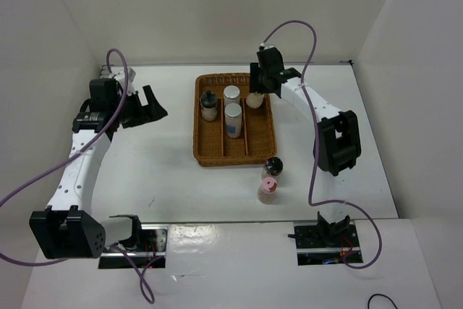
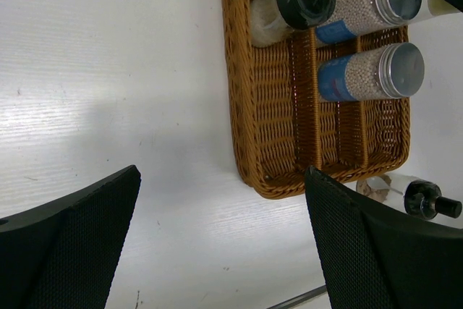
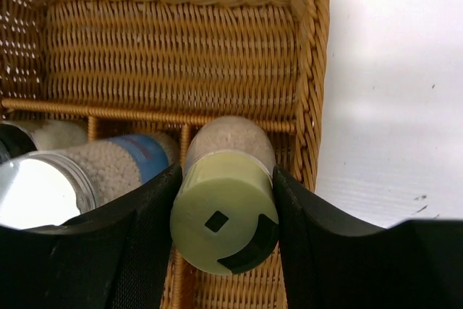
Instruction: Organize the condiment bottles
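Note:
My right gripper (image 3: 224,179) is shut on a bottle with a yellow-green cap (image 3: 221,215), over the right lane at the far end of the brown wicker tray (image 1: 210,151). Whether that bottle touches the tray floor I cannot tell. In the tray stand a black-capped bottle (image 1: 209,105) and two silver-capped bottles (image 1: 231,95) (image 1: 233,116). On the table just off the tray's near right corner are another black-capped bottle (image 1: 273,166) and a pink-capped bottle (image 1: 268,188). My left gripper (image 1: 148,106) hangs open and empty over the table, left of the tray.
White walls close in the table at the back and on both sides. The right arm's elbow (image 1: 338,141) hangs over the table right of the tray. In the left wrist view mostly bare table lies between the open fingers (image 2: 87,244).

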`<control>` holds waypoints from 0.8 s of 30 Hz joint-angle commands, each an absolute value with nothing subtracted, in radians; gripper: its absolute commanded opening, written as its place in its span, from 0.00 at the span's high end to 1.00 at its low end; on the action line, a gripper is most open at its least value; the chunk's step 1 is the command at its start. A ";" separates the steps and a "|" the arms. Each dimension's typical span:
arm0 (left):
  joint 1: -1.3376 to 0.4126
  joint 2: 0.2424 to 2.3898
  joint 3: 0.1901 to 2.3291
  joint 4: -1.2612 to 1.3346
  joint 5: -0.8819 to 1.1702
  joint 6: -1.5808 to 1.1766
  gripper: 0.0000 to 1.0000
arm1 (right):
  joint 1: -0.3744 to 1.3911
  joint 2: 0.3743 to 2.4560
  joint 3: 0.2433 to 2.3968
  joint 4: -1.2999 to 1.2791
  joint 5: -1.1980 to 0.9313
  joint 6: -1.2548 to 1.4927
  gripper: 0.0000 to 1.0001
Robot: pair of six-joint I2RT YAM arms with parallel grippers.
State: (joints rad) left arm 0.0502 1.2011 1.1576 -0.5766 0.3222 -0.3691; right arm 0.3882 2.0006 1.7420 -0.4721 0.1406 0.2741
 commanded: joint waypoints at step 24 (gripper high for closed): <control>0.087 1.273 1.256 -0.603 0.417 -0.336 0.00 | 0.411 1.957 1.626 -0.442 0.193 0.265 0.67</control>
